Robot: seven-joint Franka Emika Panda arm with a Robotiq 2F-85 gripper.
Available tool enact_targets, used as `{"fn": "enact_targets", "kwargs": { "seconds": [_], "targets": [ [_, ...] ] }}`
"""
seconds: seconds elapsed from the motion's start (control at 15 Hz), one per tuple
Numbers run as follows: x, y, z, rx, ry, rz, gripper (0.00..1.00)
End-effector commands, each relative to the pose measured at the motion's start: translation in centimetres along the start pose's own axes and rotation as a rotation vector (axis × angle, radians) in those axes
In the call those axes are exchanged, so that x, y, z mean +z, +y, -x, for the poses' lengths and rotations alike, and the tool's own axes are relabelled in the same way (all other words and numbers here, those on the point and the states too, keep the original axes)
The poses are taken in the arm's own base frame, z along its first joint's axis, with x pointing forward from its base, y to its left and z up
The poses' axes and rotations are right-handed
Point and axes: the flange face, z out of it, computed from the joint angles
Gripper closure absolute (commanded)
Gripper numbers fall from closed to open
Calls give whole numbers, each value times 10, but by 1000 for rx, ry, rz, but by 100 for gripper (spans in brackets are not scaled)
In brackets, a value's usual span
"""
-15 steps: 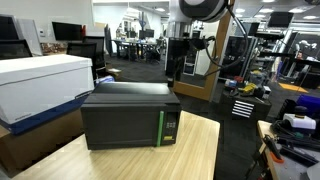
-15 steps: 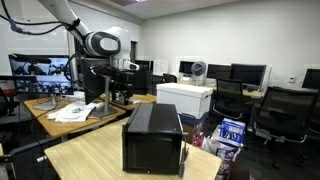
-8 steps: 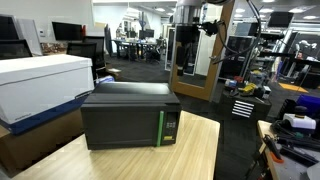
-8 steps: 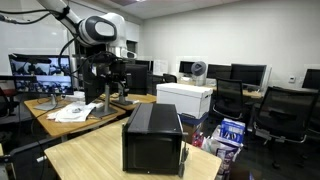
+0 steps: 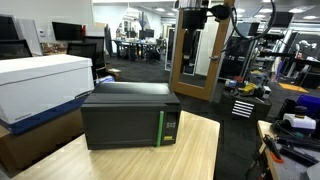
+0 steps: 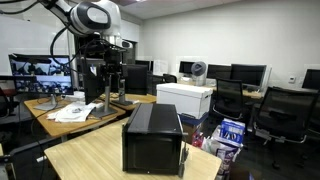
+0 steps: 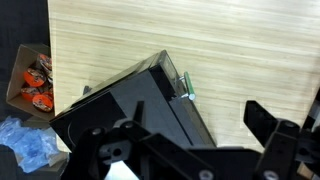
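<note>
Wrist view, looking straight down: the Robotiq gripper [image 7: 182,128] hangs high over a black microwave oven [image 7: 135,95], its two dark fingers [image 7: 275,135] spread wide and grasping nothing. The oven stands on a light wooden table [image 7: 200,30] and lies at an angle across this picture, with a green strip [image 7: 185,85] on its front facing the bare tabletop. Off the table's edge, an open cardboard box [image 7: 20,70] holds orange packets, and crumpled blue plastic bags [image 7: 25,145] lie just below it in the frame.

In both exterior views the gripper [image 5: 193,18] [image 6: 112,70] is raised near the top of the picture, well apart from the oven [image 5: 125,120] [image 6: 152,135] and touching nothing. The oven's door is closed and it sits upright near the table's far end. A large white box [image 5: 40,80] stands just beside the table, close to the oven's side. Desks, monitors and office chairs fill the room behind.
</note>
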Motion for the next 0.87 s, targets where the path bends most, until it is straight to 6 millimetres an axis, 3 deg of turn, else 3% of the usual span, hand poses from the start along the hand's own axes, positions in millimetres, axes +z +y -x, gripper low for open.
{"fn": "enact_targets", "kwargs": {
  "seconds": [0.0, 0.33, 0.4, 0.8],
  "targets": [
    [-10, 2, 3, 2, 25, -4, 0],
    [-40, 5, 11, 24, 84, -22, 0],
    [-29, 5, 3, 21, 71, -4, 0],
    [-29, 5, 3, 21, 72, -4, 0]
  ]
}}
